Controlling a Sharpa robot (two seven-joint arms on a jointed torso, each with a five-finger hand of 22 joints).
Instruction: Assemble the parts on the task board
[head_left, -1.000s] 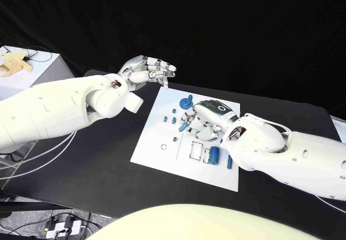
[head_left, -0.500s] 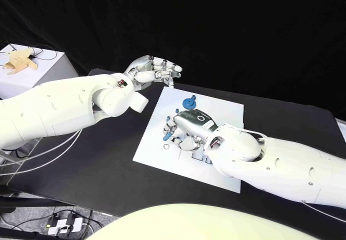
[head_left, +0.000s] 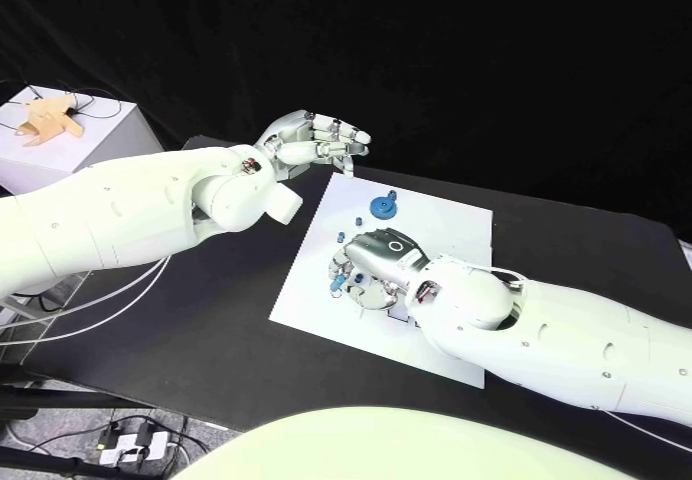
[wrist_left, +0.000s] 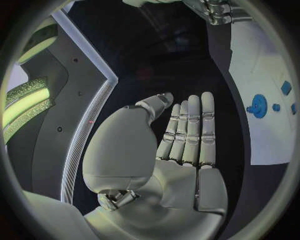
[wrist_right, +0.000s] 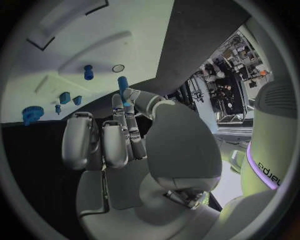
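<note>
The white task board (head_left: 440, 215) lies in the middle of the black table. My right hand (head_left: 372, 262) hovers low over its left half and pinches a short blue peg (head_left: 336, 282) between thumb and fingers; the peg (wrist_right: 122, 83) points down at the board (wrist_right: 94, 40). A blue gear (head_left: 382, 206) stands near the far edge, with small blue pieces (head_left: 352, 222) beside it. A blue stud (wrist_right: 88, 72) and a ring-shaped hole (wrist_right: 118, 68) lie just beyond the peg's tip. My left hand (head_left: 317, 135) is raised off the board's far left corner, fingers straight and together (wrist_left: 190, 130), holding nothing.
A white box (head_left: 72, 135) with a tan object on it stands at the back left, off the table. Cables (head_left: 130, 440) lie on the floor at the front left. Bare black table (head_left: 202, 330) stretches to the left of the board.
My right hand has carried the blue peg leftward across the board, from its middle to its left half. My left hand has stayed raised in about the same place.
</note>
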